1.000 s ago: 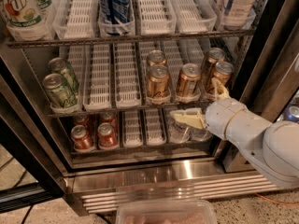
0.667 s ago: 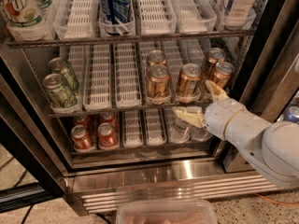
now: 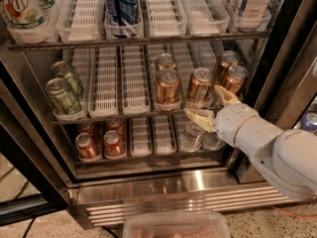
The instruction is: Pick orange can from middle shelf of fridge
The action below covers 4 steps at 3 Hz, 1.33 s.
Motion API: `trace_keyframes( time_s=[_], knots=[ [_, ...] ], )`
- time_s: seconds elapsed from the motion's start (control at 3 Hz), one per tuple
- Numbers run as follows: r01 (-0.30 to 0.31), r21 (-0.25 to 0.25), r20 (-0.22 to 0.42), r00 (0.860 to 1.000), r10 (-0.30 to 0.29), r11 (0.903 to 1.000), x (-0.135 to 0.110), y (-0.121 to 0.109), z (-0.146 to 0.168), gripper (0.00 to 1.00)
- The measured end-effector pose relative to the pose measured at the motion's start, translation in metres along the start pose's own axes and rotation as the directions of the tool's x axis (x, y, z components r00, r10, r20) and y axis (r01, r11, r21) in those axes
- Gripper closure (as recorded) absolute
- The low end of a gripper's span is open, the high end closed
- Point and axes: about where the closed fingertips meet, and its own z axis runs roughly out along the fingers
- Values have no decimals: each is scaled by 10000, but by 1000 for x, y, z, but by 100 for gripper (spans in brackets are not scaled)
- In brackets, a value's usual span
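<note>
The white arm's tool sits at the front of the fridge's middle shelf, fingers spread apart, right before an orange can. Four more orange cans stand nearby; two green cans stand at the left.

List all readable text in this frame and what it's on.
"UP": top-left bottle label, partly cut off.
Blue bottle, orange cans, green cans, red cans: markings too blurred to read.
Gripper, open before the middle shelf right end: no text.
</note>
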Motion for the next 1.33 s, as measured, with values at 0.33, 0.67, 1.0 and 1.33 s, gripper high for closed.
trace_keyframes(
  time_s=[0.33, 0.67, 1.0, 1.33],
  knots=[
    [-50, 286, 34, 10000, 49, 9996, 1, -3, 2, 36],
    [-9, 629, 78, 10000, 4, 9980, 2, -7, 5, 35],
    [2, 961, 76, 10000, -9, 9954, 6, -11, 7, 35],
    [-33, 1178, 128, 9999, 18, 9930, 9, -13, 12, 36]
  ],
)
